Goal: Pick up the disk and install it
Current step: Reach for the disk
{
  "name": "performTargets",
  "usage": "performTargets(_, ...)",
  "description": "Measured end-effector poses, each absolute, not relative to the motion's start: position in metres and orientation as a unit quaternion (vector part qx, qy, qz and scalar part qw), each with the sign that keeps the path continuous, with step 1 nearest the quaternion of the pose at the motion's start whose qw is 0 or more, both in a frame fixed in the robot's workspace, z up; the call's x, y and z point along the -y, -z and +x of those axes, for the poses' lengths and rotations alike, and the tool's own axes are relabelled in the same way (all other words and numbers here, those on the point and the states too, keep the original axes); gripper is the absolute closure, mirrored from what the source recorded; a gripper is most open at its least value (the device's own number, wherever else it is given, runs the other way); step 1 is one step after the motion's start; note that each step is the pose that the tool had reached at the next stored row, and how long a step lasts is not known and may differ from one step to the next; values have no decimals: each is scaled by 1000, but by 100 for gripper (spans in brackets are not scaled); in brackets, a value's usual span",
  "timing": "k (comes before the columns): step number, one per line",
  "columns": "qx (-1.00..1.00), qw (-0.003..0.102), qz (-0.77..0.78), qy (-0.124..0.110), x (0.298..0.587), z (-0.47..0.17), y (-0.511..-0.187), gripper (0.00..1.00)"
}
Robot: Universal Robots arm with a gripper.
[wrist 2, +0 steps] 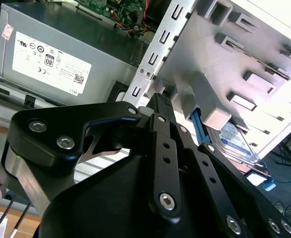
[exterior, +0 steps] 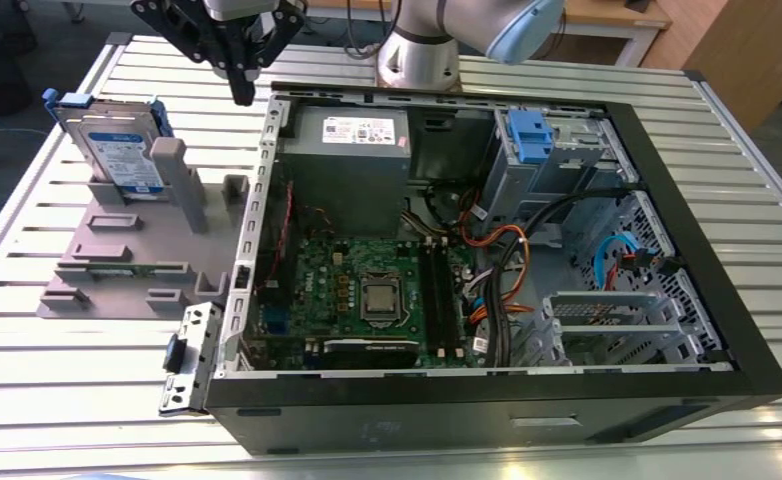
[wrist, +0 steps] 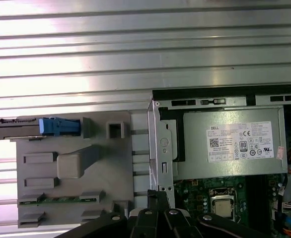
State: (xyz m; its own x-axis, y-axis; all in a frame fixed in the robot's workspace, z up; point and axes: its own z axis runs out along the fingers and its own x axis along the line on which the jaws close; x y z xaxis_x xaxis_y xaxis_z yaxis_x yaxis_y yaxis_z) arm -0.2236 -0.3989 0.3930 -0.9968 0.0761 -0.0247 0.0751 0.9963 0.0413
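Note:
The disk (exterior: 115, 152) stands upright on its edge in a grey holder (exterior: 124, 255) on the exterior view's left, its blue bracket around it. In the first wrist view the disk (wrist: 16, 127) is seen edge-on, and in the second wrist view its label (wrist 2: 235, 139) shows behind the holder's posts. My gripper (exterior: 242, 92) hangs above the back corner of the open computer case (exterior: 658, 180), to the right of the disk and apart from it. Its fingers (wrist 2: 162, 101) are shut together with nothing between them; their tips (wrist: 158, 194) show over the case wall.
Inside the case lie a grey power supply (exterior: 351, 140) with a white sticker, the motherboard (exterior: 364, 290), cables, and a drive bay with a blue latch (exterior: 531, 133) at the back right. All of this rests on a slatted metal table (exterior: 71, 370).

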Motion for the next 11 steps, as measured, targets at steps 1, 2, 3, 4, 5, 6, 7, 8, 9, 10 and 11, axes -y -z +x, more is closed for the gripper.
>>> performTargets(1, -999, 13, 38, -20, 399, -224, -393, 89)
performTargets(2, -999, 13, 38, -20, 399, -224, -393, 89)
performTargets(3, -999, 13, 38, -20, 399, -224, -393, 89)
performTargets(4, -999, 13, 38, -20, 399, -224, -393, 89)
performTargets(5, -999, 13, 38, -20, 399, -225, -393, 89)
performTargets(6, -999, 13, 38, -20, 399, -225, -393, 89)
performTargets(7, -999, 13, 38, -20, 399, -225, -393, 89)
performTargets(8, -999, 13, 38, -20, 399, -226, -393, 89)
performTargets(9, -999, 13, 38, -20, 399, -226, -393, 89)
performTargets(10, -999, 13, 38, -20, 399, -226, -393, 89)
performTargets(11, -999, 13, 38, -20, 399, -226, -393, 89)
